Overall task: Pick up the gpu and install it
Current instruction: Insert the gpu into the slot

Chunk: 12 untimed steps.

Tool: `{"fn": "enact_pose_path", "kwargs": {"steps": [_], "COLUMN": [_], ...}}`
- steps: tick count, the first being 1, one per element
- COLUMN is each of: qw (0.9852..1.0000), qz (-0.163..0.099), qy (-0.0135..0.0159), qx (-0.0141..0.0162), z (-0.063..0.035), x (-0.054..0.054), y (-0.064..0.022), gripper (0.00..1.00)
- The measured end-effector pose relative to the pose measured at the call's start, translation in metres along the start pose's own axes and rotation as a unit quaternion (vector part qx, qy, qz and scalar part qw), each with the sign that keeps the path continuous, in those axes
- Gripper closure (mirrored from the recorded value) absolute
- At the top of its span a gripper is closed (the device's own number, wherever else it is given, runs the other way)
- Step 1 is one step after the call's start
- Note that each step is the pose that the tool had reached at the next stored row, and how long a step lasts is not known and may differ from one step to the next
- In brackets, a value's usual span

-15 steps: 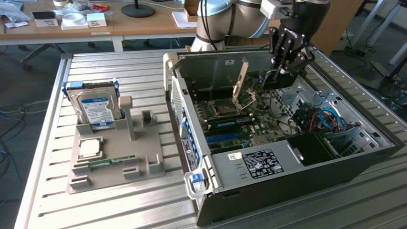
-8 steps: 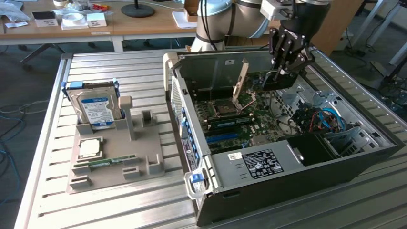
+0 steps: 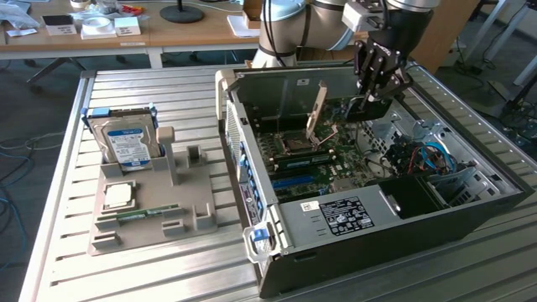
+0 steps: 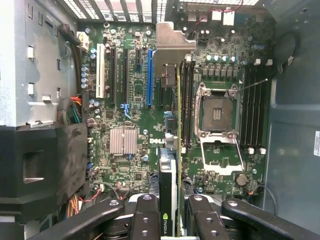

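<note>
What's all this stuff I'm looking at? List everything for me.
table: one, silver slats, foreground
case: one, black, open, on the table
motherboard: one, green, inside the case
gpu: one, dark with silver bracket, above the motherboard
holder: one, grey, on the table, exterior view's left of the case
hard drive: one, silver, upright in the holder
CPU: one, silver, flat on the holder
RAM stick: one, green, lying on the holder
desk: one, wooden, behind the table
arm: one, grey, behind the case
gripper: one, black, shut on the gpu
</note>
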State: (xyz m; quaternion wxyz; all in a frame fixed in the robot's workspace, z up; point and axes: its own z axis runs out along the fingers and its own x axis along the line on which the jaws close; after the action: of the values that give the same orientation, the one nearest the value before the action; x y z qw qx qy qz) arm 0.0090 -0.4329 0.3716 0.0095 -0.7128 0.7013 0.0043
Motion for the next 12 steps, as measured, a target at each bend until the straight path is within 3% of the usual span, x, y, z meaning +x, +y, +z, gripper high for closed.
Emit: {"fn": "enact_pose_path", "kwargs": {"steps": [12], "qw": [1.0], "qz": [0.0], "qy": [0.0002], "qx": [-0.0001], "z": [0.0057], "x": [0.0006], "y": [0.0005], "gripper": [0.73]}}
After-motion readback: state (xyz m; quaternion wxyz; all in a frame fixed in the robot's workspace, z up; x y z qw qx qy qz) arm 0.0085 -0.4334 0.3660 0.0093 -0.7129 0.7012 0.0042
